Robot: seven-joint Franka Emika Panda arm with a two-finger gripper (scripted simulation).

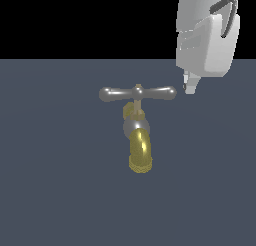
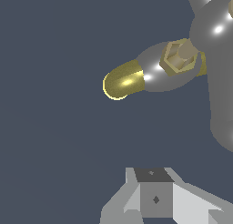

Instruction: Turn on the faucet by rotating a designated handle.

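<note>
The faucet (image 1: 137,135) stands near the middle of the dark grey counter (image 1: 50,190) in the exterior view. Its brass spout (image 1: 140,152) curves down toward 6 o'clock and ends in a ribbed nozzle; above it sit the silver ball body and a short brass stem. The handle (image 1: 137,93) is a silver crossbar lying level across the top of the stem, its rounded ends pointing to 9 and 3 o'clock and reaching wider than the spout.

The white arm comes in from about 1 o'clock. The claw (image 1: 190,85) hangs just beside the handle's 3 o'clock end, slightly above it; whether they touch cannot be told. Only a short tip shows below the wrist housing, so whether the claw is spread or pressed together cannot be told.

In the wrist view the spout (image 2: 123,82), a brass hex nut and part of the handle (image 2: 218,73) are close by, with the claw (image 2: 154,198) base low in the picture.
</note>
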